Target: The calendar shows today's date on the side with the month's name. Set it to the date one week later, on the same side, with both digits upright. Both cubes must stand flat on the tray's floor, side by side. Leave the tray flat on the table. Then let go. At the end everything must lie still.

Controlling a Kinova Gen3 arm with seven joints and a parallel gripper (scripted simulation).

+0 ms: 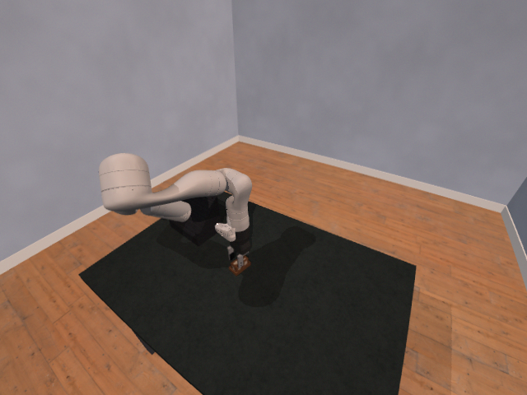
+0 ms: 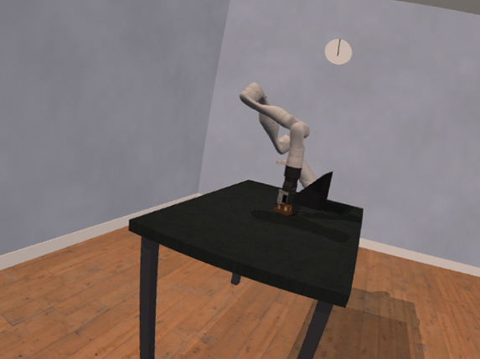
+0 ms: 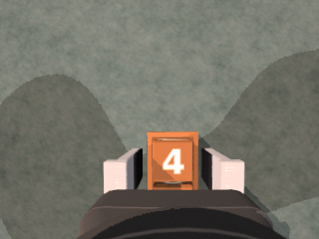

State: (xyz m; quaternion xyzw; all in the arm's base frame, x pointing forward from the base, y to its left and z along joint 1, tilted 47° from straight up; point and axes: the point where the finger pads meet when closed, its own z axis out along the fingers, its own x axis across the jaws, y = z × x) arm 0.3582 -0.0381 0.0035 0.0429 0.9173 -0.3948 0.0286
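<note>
The gripper (image 1: 235, 257) (image 2: 284, 197) (image 3: 171, 162), fingers wide and holding nothing, straddles the orange cube showing 4 (image 3: 171, 160) in its tray (image 1: 235, 272) (image 2: 282, 212) (image 3: 151, 161), whose long axis apparently runs between the fingers.

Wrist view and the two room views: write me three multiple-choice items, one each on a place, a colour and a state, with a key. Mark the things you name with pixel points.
1. Where is the tray (image 1: 233, 271) (image 2: 277, 211) (image 3: 151, 149)?
A) On the wooden floor
B) On the table (image 1: 332, 306) (image 2: 235, 233)
C) Under the clock's rim on the wall

2. What colour is the cube face marked 4 (image 3: 159, 154)?
A) Orange
B) Blue
C) Green

3. How does the pincer (image 1: 235, 257) (image 2: 284, 198) (image 3: 171, 162) stand?
A) Shut on the cube
B) Shut on nothing
C) Open

Key:
1 B: the exterior view shows it on the dark top.
2 A: the wrist view shows a white 4 on orange.
3 C: the wrist view shows gaps on both sides.
</note>
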